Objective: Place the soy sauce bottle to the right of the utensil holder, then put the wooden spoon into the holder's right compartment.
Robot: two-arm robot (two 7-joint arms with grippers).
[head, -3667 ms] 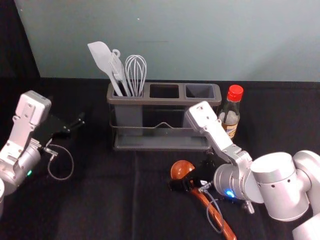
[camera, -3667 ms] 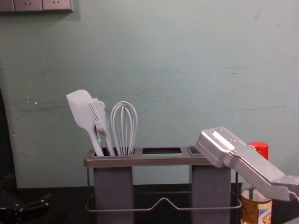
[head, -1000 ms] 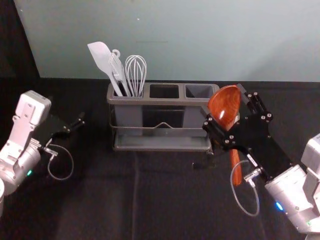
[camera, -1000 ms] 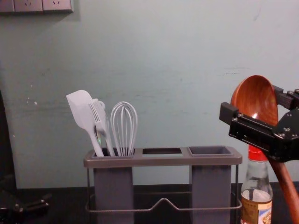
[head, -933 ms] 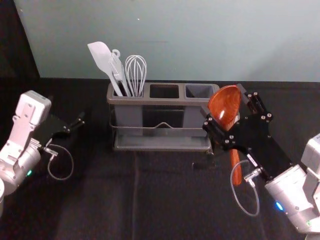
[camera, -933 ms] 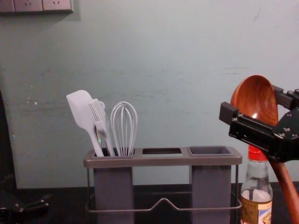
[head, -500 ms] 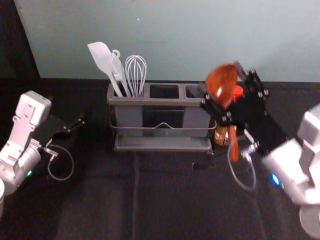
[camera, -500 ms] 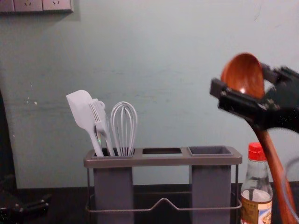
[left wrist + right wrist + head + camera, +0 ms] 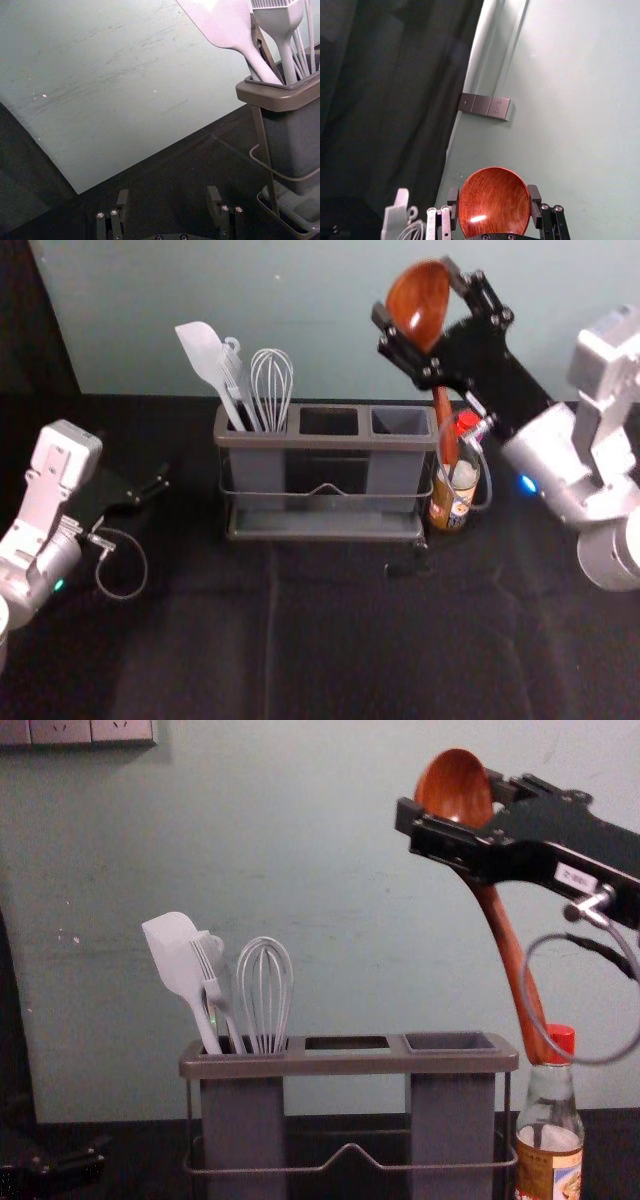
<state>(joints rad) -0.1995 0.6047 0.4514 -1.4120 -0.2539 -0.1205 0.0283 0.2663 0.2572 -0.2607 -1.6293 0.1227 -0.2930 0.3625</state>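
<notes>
From where I operate, my right hand (image 9: 412, 290) is raised in front of the wall, above the table and to the right of the holder's midline. It is clamped on the deep, reddish-brown wooden spoon (image 9: 420, 305); in the right wrist view, the fingers press on opposite sides of its round, glossy bowl. The bowl is at the top, and the long handle slants down and to the right. In the chest view, the handle's lower end overlaps the bottle's red cap; whether they touch, I cannot tell.

The clear glass soy sauce bottle, with its red cap and printed label (image 9: 452, 510), stands upright on the black-covered table (image 9: 330, 640), just to the right of the grey, three-compartment utensil holder (image 9: 325, 442). The spoon is outside the holder, its bowl higher than the right compartment (image 9: 400, 422).

The holder's left compartment carries a white, flat-bladed spatula (image 9: 202, 352), a pale brush with a ridged head (image 9: 210, 965) and a white wire whisk (image 9: 272, 385), all heads up.

My left hand (image 9: 142, 478) is parked low at the left, its fingers apart in the left wrist view.
</notes>
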